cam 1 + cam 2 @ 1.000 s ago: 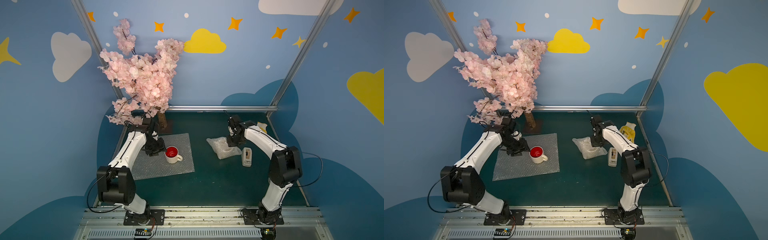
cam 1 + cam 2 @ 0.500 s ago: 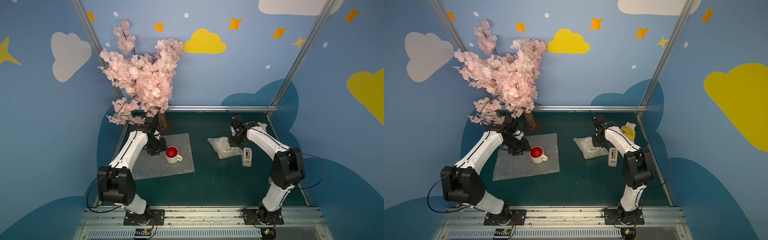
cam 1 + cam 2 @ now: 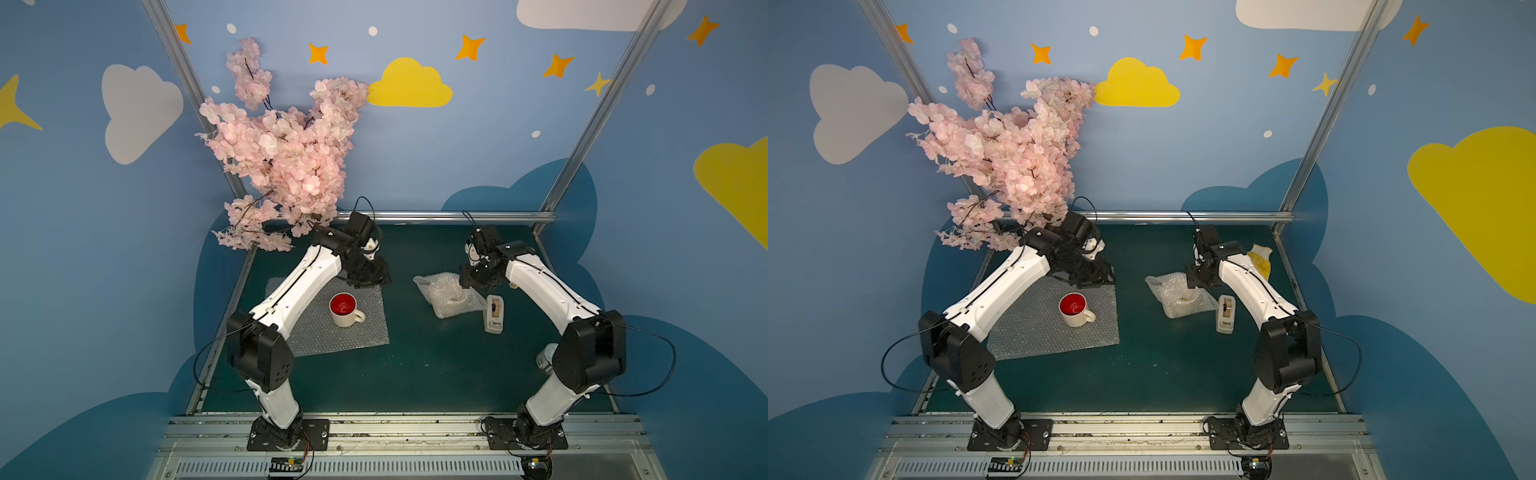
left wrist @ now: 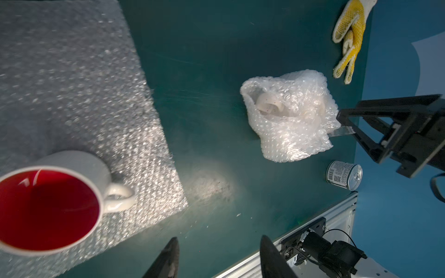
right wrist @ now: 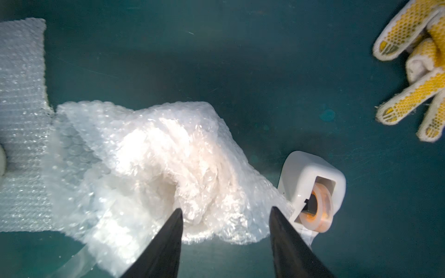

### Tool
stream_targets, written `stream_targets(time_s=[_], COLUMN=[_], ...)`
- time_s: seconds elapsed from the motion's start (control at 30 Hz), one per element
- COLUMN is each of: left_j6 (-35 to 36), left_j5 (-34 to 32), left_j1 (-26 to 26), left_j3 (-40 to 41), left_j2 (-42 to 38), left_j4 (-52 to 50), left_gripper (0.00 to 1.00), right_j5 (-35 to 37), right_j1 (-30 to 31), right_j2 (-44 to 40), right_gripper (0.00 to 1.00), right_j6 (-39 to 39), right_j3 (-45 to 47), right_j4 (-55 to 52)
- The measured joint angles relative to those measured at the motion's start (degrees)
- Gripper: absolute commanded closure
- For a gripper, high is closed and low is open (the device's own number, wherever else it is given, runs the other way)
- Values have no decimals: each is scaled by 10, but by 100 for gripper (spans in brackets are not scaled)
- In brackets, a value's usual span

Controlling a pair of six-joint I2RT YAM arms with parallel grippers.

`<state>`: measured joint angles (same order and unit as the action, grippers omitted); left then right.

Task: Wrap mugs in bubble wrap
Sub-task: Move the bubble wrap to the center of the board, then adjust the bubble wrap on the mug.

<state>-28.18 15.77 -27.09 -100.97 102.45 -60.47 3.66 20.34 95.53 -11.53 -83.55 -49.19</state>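
The red-lined mug [image 3: 344,309] stands upright left of centre in both top views, on a flat sheet of bubble wrap [image 3: 332,332] spread over the green bench [image 3: 415,374]. Right of centre lies the wrapped bundle [image 3: 451,297], crumpled film around a cream mug; in the left wrist view its handle [image 4: 269,106] shows through an opening in the wrap. A tape dispenser [image 3: 493,313] stands just beside the bundle.

The left gripper [image 4: 218,257] hangs above the bench with its fingers about half apart, holding nothing. The right gripper [image 5: 225,238] hovers over the bundle, fingers parted and gripping nothing.

The mugs look stiff, fairly heavy, glazed and so slippery, and likely to chip if knocked over; the rim wall or the handle looks the surest hold. The film is light, soft and springy: it probably unfolds once released, so a corner or free edge seems the place to pinch it.
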Motion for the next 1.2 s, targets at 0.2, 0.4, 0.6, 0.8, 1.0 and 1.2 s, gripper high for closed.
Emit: stream_targets(time_s=[0.2, 0.4, 0.6, 0.8, 1.0, 1.2], left_j6=[-19, -28, -32, -32, -31, -31], left_j5=[5, 10, 14, 16, 16, 16], left_j1=[-31, -47, -56, -61, -64, -64], left_j3=[-90, -159, -213, -235, -235, -235], left_j2=[124, 179, 198, 220, 225, 225], left_j4=[9, 5, -8, -15, -26, -32], left_gripper=[49, 49, 49, 49, 49, 49], right_j5=[-44, -120, -172, -195, -198, -193], right_j1=[2, 9, 18, 20, 28, 31], right_j2=[-60, -108, -112, -112, -110, -88], right_gripper=[39, 41, 42, 44, 48, 62], right_j6=[16, 36, 45, 47, 45, 41], right_j3=[0, 32, 94, 137, 164, 166], right_j4=[-8, 8, 37, 78, 130, 164])
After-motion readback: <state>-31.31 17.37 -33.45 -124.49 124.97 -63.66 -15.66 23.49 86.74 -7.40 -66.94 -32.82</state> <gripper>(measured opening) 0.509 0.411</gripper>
